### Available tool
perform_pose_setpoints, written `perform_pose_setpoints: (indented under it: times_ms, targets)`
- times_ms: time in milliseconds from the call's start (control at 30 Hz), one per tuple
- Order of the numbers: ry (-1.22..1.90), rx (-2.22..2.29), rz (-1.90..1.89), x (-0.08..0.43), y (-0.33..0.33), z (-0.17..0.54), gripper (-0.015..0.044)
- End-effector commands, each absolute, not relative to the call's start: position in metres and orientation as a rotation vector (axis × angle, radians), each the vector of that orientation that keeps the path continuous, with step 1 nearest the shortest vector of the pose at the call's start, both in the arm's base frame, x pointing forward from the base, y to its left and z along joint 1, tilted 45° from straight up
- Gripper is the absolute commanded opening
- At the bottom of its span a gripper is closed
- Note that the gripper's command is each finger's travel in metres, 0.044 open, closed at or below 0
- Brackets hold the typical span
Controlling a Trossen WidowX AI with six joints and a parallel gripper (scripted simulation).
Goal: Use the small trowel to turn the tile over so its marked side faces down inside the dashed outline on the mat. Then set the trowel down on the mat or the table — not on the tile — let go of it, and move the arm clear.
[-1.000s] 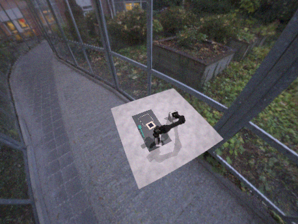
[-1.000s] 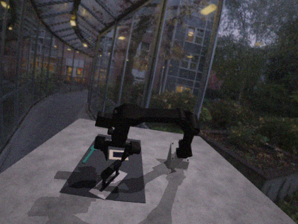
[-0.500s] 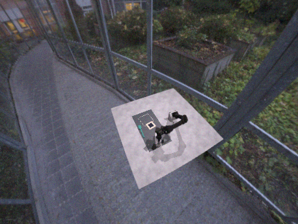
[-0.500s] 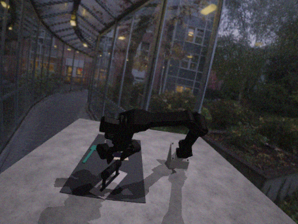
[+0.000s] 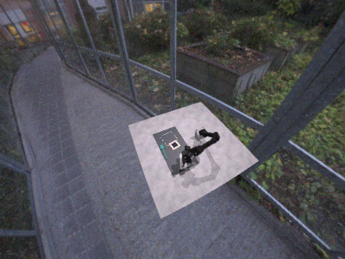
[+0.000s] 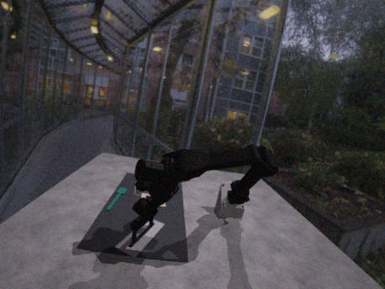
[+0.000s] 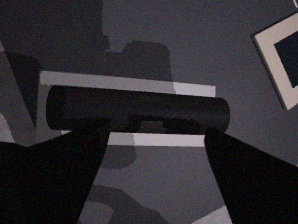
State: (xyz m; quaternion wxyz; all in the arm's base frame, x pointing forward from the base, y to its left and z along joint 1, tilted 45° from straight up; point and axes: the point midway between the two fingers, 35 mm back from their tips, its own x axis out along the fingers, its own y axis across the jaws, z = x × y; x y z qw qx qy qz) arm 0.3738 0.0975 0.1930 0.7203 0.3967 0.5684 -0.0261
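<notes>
Two outer views: teal tool (image 5: 163,147) (image 6: 121,192) | wrist only: whole dark cylinder (image 7: 140,107) | jaws apart
</notes>
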Motion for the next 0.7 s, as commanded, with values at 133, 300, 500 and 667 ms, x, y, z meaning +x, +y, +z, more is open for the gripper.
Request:
perform_pose_setpoints:
  times_ms: [133, 300, 500, 667]
  targets:
    - [1.178, 0.664, 0.051, 0.3695, 0.1012, 0.1900, 0.0300]
    - [1.116, 0.513, 0.118, 0.3677, 0.1026, 0.1875, 0.0300]
    - [1.038, 0.327, 0.190, 0.3651, 0.1039, 0.1849, 0.0300]
    - [0.972, 0.173, 0.241, 0.3627, 0.1048, 0.1832, 0.0300]
